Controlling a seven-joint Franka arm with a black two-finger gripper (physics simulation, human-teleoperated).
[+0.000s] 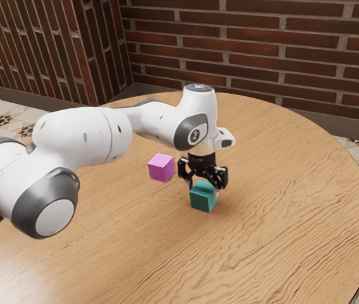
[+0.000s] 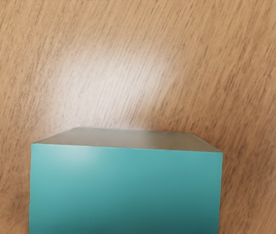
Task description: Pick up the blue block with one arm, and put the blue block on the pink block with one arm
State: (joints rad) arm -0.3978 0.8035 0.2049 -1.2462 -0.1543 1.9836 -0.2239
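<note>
Exterior view, left to right. The white arm (image 1: 84, 152) enters from the lower left of the frame and reaches toward the centre, its last joint turned straight down. The pink block (image 1: 161, 167) rests on the round wooden bench (image 1: 293, 209) just left of centre. To its right the black tool (image 1: 203, 183) points straight down with its fingers spread wider than the blue block (image 1: 203, 197), gripping nothing. That block, teal in colour, stands flat on the bench directly under the tool, near the pink one but apart from it. It is a cube with no long axis and turns one upright edge toward the camera. Wrist view: the blue block (image 2: 125, 190) lies close under the hand on the wood grain (image 2: 128, 63).
</note>
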